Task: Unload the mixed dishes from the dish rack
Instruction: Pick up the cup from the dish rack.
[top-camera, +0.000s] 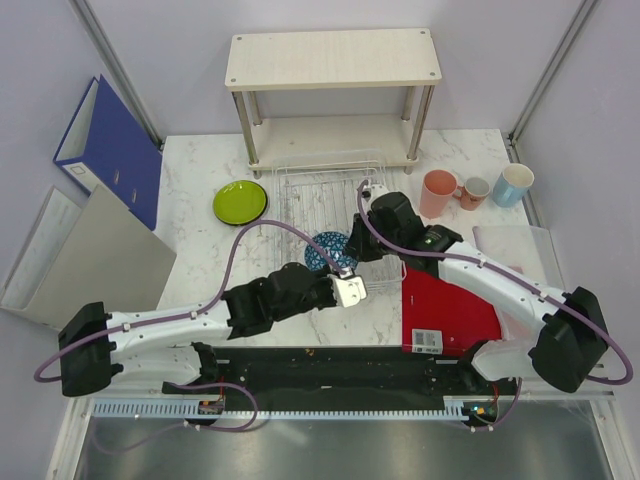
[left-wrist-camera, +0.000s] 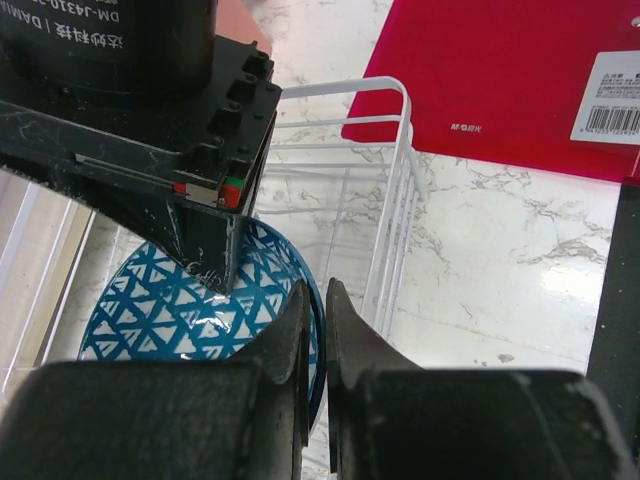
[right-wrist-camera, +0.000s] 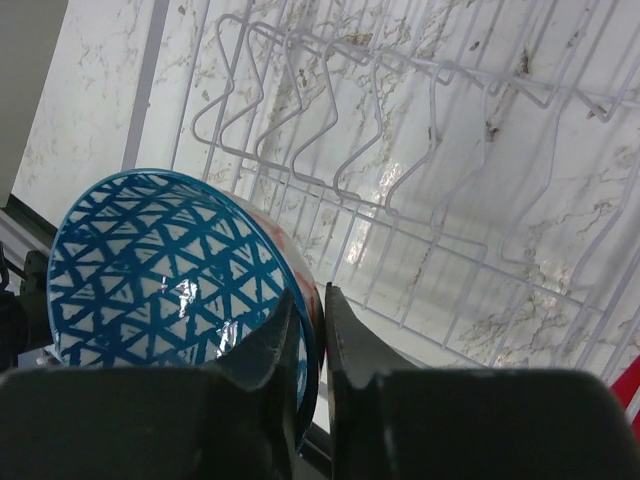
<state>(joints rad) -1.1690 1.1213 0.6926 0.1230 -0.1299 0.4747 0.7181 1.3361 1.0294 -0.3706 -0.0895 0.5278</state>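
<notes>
The small bowl (top-camera: 326, 248), blue-triangle patterned inside and red-white outside, is at the front edge of the silver wire dish rack (top-camera: 310, 190). My left gripper (top-camera: 350, 287) is shut on its rim (left-wrist-camera: 318, 312); the bowl (left-wrist-camera: 150, 310) lies left of the fingers. My right gripper (top-camera: 362, 243) is shut on the rim too (right-wrist-camera: 312, 318), with the bowl (right-wrist-camera: 150, 270) tilted over the rack wires (right-wrist-camera: 450, 200). The lime-green plate (top-camera: 240, 202) lies left of the rack. The pink cup (top-camera: 437, 192), terracotta mug (top-camera: 474, 191) and light blue cup (top-camera: 513, 184) stand to its right. The dark red-black plate is out of view.
A beige two-tier shelf (top-camera: 330, 60) stands behind the rack. A red folder (top-camera: 450, 300) lies at the front right, also in the left wrist view (left-wrist-camera: 500, 70). A blue binder (top-camera: 110, 150) and a grey folder (top-camera: 95, 260) lean at the left.
</notes>
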